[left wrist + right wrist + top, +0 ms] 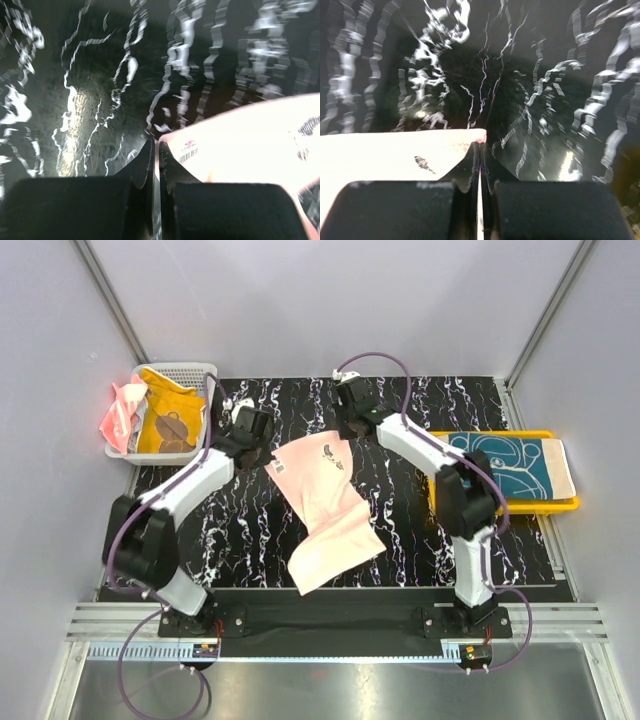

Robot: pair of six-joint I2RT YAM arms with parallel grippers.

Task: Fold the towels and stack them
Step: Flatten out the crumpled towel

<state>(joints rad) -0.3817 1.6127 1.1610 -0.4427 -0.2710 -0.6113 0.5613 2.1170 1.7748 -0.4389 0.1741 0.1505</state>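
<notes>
A pale peach towel (325,510) with a small dark print is stretched above the black marbled table (240,530), its lower end trailing toward the near edge. At the towel's left corner my left gripper (266,462) is shut on the cloth. In the left wrist view its jaws (156,145) pinch the edge next to the towel's label (189,150). On the towel's far right corner my right gripper (347,436) is likewise shut, and the right wrist view shows that gripper (480,145) clamping the corner of the towel (385,155). A folded teal-and-cream towel (510,468) lies in the yellow tray (545,505).
A white mesh basket (185,370) at the back left holds an orange-yellow bear towel (168,420), and a coral pink towel (122,412) hangs over its left rim. White walls close in the back and both sides. The arm bases stand at the near edge.
</notes>
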